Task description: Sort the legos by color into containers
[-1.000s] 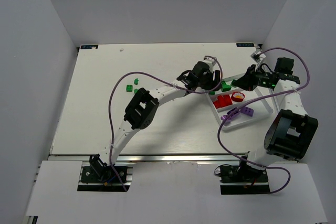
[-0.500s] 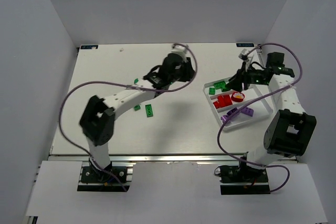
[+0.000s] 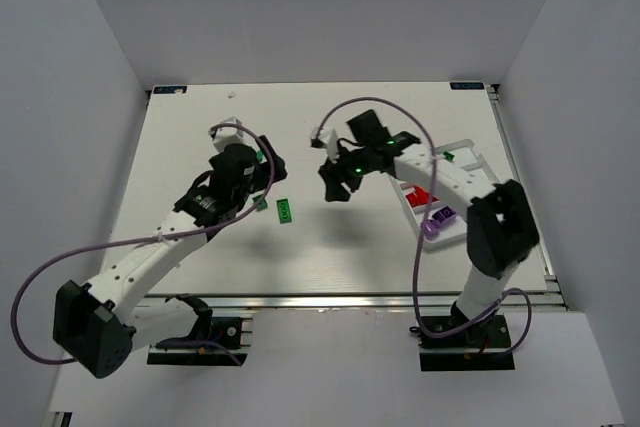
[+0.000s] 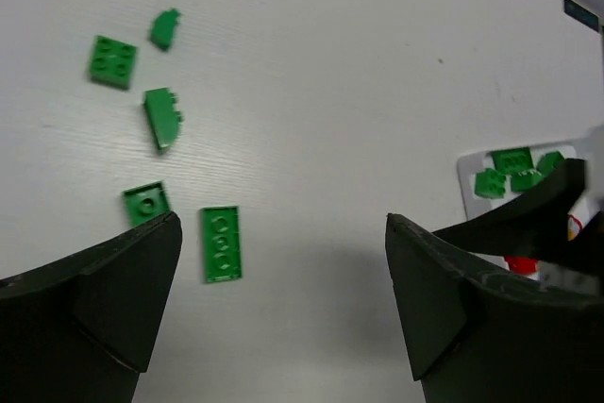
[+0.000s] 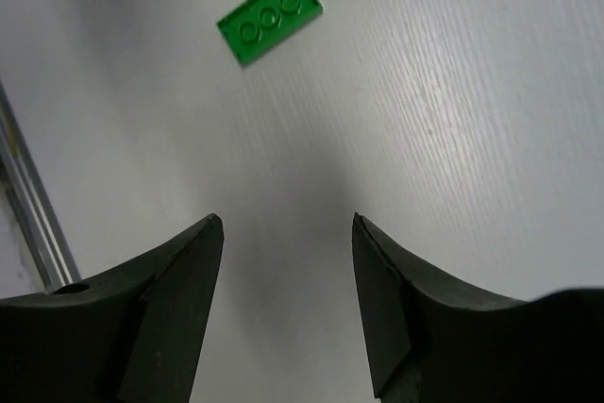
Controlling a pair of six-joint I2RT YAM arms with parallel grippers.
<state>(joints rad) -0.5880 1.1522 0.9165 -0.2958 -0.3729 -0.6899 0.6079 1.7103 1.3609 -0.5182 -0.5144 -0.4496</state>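
Above the white table, left tool spread wide, empty, right tool parted, empty, green lego just beyond.

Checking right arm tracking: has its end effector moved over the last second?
Yes. The right end effector went left, off the tray, and now hangs near the flat green brick.

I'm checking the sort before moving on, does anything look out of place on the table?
Nothing is spilled or damaged. Five green legos lie loose on the table, outside the white tray, which sits askew to the table's edges. The left hand and right hand are open and empty.
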